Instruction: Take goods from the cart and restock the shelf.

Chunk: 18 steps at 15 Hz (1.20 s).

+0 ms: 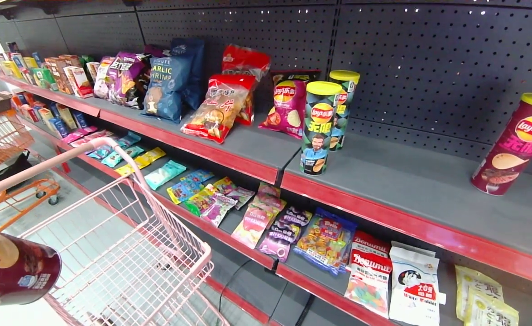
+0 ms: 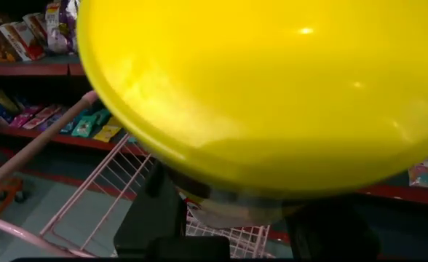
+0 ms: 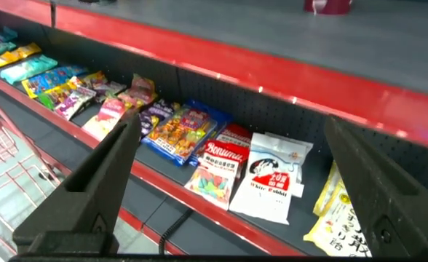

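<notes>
Chip can (image 1: pixel 14 267), maroon with a yellow lid (image 2: pixel 272 94), is clamped in the left pincer (image 2: pixel 236 218). It's tipped nearly on its side in the air, right over the near corner of the pink cart (image 1: pixel 125 253). From that pincer's own camera the lid is right up close, with dark fingers (image 2: pixel 148 218) on either side of the can body behind it.

Ahead of the left pincer and higher up is the upper shelf (image 1: pixel 406 181). There's a nice wide bare stretch of it between the two dark cans (image 1: pixel 321 129) and another maroon can (image 1: pixel 512 145) standing farther toward the right pincer's side. The shelf's red lip (image 1: pixel 383 217) runs along the front of that gap. The cart's handle (image 1: pixel 66 158) and wire rim sit between the held can and the shelving.

Right pincer (image 3: pixel 232 196) is spread wide, gripping nothing, and faces the lower shelf (image 3: pixel 156 191). Candy bags (image 3: pixel 185 135) lie flat just beyond its fingers, and a white bag (image 3: pixel 272 178) is lined up between them.
</notes>
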Motion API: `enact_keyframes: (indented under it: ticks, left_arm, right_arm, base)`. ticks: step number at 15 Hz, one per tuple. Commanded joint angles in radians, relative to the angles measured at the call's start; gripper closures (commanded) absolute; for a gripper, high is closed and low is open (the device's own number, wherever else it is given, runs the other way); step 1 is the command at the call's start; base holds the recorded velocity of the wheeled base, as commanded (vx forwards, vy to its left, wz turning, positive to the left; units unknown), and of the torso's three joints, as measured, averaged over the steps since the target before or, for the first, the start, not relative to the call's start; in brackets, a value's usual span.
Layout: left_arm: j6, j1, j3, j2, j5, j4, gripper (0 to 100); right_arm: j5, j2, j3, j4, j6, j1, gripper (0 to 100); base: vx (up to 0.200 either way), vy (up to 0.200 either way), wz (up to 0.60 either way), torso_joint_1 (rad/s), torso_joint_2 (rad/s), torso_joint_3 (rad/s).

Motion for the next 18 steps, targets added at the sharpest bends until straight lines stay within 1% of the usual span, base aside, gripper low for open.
enact_keyframes:
  ticks: [1, 5, 6, 7, 11, 13, 16, 18]
  left_arm:
    - [0.0, 0.001, 0.005, -0.003, 0.0, 0.0, 100]
    - [0.002, 0.001, 0.002, -0.003, -0.001, 0.0, 100]
    - [0.005, 0.001, 0.0, -0.003, 0.0, 0.0, 100]
    - [0.017, 0.003, 0.003, -0.003, 0.002, 0.001, 100]
    - [0.025, 0.003, 0.003, -0.003, 0.002, 0.0, 100]
    - [0.036, 0.003, 0.003, -0.003, 0.002, 0.0, 100]
    - [0.037, 0.003, 0.003, -0.006, 0.002, 0.0, 100]
    - [0.039, 0.001, 0.003, -0.014, 0.0, 0.0, 100]
  right_arm:
    - [0.0, 0.001, 0.0, 0.0, 0.001, 0.0, 0]
    - [0.0, 0.001, 0.0, 0.0, 0.003, 0.0, 0]
    - [0.0, 0.001, 0.0, 0.0, 0.001, 0.0, 0]
    - [0.0, 0.001, 0.0, 0.0, 0.001, 0.0, 0]
    - [0.0, 0.001, 0.0, 0.0, 0.001, 0.0, 0]
    - [0.0, 0.001, 0.0, 0.0, 0.001, 0.0, 0]
    - [0.0, 0.001, 0.0, 0.0, 0.001, 0.0, 0]
    - [0.0, 0.001, 0.0, 0.0, 0.001, 0.0, 0]
  base:
    - [0.0, 0.0, 0.0, 0.203, -0.48, -0.271]
    - [0.0, 0.0, -0.6, 0.04, -0.1, -0.06]
    - [0.0, 0.0, -0.6, 0.017, 0.0, -0.012]
    - [0.0, 0.0, -0.6, 0.012, 0.01, -0.007]
    - [0.0, 0.0, -0.6, 0.007, 0.0, 0.001]
    - [0.0, 0.0, -0.6, 0.002, 0.0, 0.005]
    - [0.0, 0.0, 0.0, 0.0, 0.0, 0.0]
    - [0.2, 0.0, 0.0, 0.002, 0.0, 0.002]
